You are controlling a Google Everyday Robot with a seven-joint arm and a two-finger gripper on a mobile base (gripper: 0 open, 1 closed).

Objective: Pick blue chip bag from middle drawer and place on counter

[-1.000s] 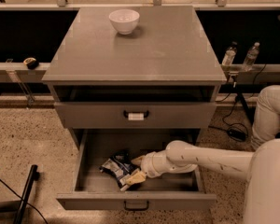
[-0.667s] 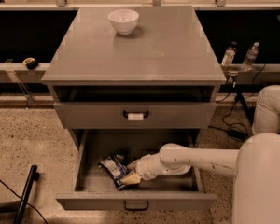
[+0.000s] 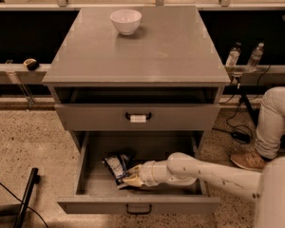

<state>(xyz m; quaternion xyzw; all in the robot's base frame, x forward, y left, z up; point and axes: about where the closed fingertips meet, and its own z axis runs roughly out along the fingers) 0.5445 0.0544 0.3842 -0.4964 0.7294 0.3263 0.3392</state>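
Note:
The middle drawer [image 3: 92, 186] is pulled out below the drawer front with the white-labelled handle. The blue chip bag [image 3: 116, 166] lies crumpled on the drawer floor, left of centre. My white arm reaches in from the right. My gripper [image 3: 130, 178] is down inside the drawer, right at the bag's lower right edge and touching it. The counter [image 3: 166, 51] above is flat and grey, with a white bowl [image 3: 126, 21] at its back left.
A person's leg and brown shoe [image 3: 249, 159] are to the right of the cabinet. Two bottles [image 3: 244, 56] stand on a ledge at the right. A dark pole [image 3: 26, 198] leans at the lower left. Cables lie on the floor at the right.
My gripper has moved left along the drawer floor and closer onto the bag. The bag has shifted and turned a little.

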